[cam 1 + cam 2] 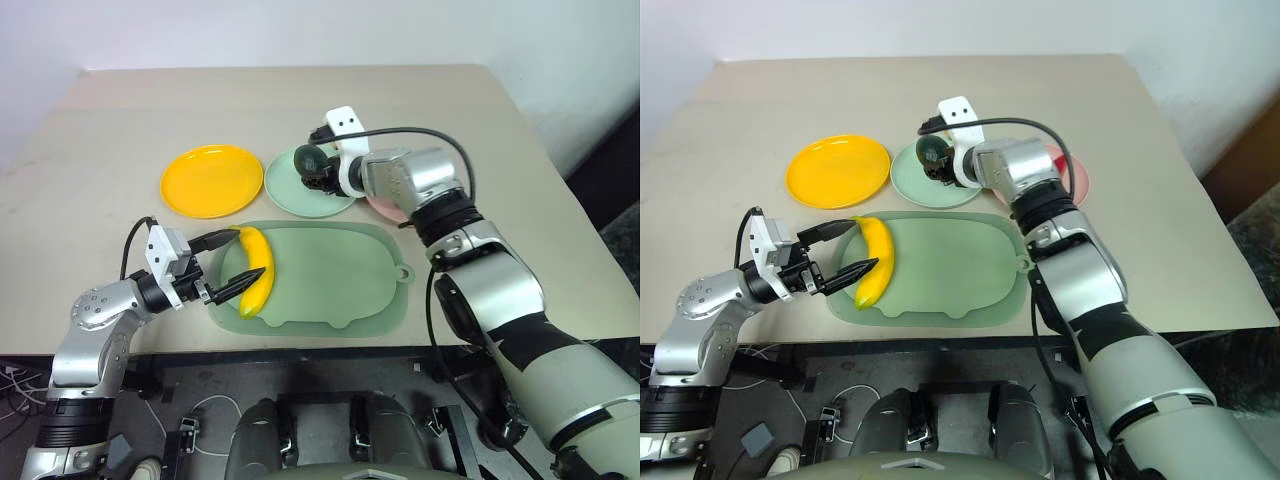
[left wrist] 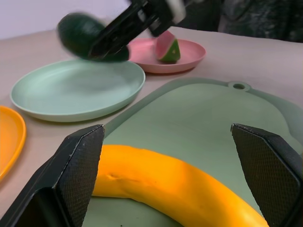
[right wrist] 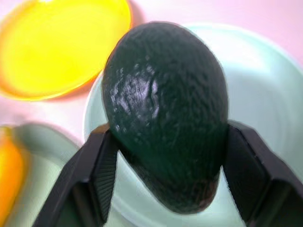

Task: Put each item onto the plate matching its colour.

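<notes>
Nearest, the left gripper stands wide apart astride the banana, whose long axis runs near-to-far on the mat. Farther off, the right gripper, clamped on the avocado, hangs directly over the green plate.

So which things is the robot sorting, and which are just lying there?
For the job:
banana
avocado, held by the right gripper
watermelon, already on the pink plate
green plate
yellow plate

Just lying there:
green mat
table
</notes>
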Available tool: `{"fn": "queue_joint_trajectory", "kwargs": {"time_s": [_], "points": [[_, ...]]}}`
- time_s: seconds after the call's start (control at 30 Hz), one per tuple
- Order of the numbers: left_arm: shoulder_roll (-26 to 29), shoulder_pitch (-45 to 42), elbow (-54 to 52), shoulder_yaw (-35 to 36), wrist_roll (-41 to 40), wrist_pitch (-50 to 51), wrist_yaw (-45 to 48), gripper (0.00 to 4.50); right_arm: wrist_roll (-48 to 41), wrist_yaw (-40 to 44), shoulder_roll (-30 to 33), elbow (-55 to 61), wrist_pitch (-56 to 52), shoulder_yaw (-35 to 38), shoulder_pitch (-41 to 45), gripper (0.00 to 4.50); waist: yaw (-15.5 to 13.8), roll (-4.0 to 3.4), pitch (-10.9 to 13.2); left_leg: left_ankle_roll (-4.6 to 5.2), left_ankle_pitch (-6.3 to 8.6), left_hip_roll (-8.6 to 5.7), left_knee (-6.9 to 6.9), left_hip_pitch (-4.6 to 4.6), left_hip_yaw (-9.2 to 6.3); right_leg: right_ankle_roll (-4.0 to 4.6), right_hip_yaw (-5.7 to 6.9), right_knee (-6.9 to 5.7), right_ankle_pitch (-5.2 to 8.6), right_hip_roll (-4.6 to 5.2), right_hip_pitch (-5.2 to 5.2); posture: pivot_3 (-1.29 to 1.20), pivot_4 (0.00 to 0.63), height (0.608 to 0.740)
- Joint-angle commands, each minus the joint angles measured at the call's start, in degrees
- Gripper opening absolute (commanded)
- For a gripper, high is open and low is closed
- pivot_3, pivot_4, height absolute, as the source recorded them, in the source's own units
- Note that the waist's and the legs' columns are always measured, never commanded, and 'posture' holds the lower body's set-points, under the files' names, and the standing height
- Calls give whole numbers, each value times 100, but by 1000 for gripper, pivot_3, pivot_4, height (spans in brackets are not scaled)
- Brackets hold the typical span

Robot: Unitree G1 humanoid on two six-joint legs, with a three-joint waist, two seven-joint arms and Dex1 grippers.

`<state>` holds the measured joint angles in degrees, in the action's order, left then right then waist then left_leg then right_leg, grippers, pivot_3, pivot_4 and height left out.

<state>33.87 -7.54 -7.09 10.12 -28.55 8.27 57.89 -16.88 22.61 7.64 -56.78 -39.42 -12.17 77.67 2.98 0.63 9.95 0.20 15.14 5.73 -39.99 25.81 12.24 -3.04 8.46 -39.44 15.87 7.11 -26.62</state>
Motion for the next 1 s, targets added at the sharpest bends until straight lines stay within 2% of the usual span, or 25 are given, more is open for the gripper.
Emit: {"fn": "queue_joint_trajectory", "kwargs": {"time_s": [0.03,0.2,0.37,0.53,0.67,0.73,0.83,1.0], "points": [[72,44,-259,124,-93,2,-50,4500,442,25,-232,-842,720,153,408,2832,-20,0,0,0,0,0,-2,3,-2,0,1,0,0,0,0,0,150,695],[100,125,-357,143,-107,27,-110,4500,802,24,-489,-1402,1195,326,513,2832,-28,0,0,0,0,1,-8,2,-3,0,0,-5,-1,0,1,0,150,695],[114,204,-457,169,-129,65,-180,4500,1067,204,-579,-1494,1419,454,573,4479,-24,-1,0,0,0,2,-8,2,-3,0,-1,-6,-1,0,-1,0,150,695],[123,263,-535,212,-166,96,-234,4500,1022,474,-431,-1183,1417,754,565,4479,-31,-1,1,-1,0,2,-8,2,-3,0,-1,-7,-1,0,-1,0,150,695],[102,344,-606,300,-279,179,-288,4500,796,1010,-234,-21,1226,965,85,4479,-36,-1,0,0,0,2,-9,3,-10,0,-2,-6,-1,1,-1,0,150,695],[49,385,-672,323,-314,216,-393,4500,568,1342,-149,1511,1450,994,-682,4479,-46,2,-2,0,0,4,-8,2,-16,0,-2,-5,-1,1,0,0,150,695],[-71,419,-819,320,-379,293,-592,4500,51,1869,85,3753,957,943,-1833,4479,-64,2,-2,-1,0,3,-5,1,-26,-1,-1,1,-1,2,7,0,150,695],[-182,532,-918,246,-314,270,-761,4500,-648,1970,211,5751,629,1156,-3050,4479,-42,2,-2,-2,-1,2,-10,-10,-26,1,-1,-11,-2,2,9,0,150,695]]}}
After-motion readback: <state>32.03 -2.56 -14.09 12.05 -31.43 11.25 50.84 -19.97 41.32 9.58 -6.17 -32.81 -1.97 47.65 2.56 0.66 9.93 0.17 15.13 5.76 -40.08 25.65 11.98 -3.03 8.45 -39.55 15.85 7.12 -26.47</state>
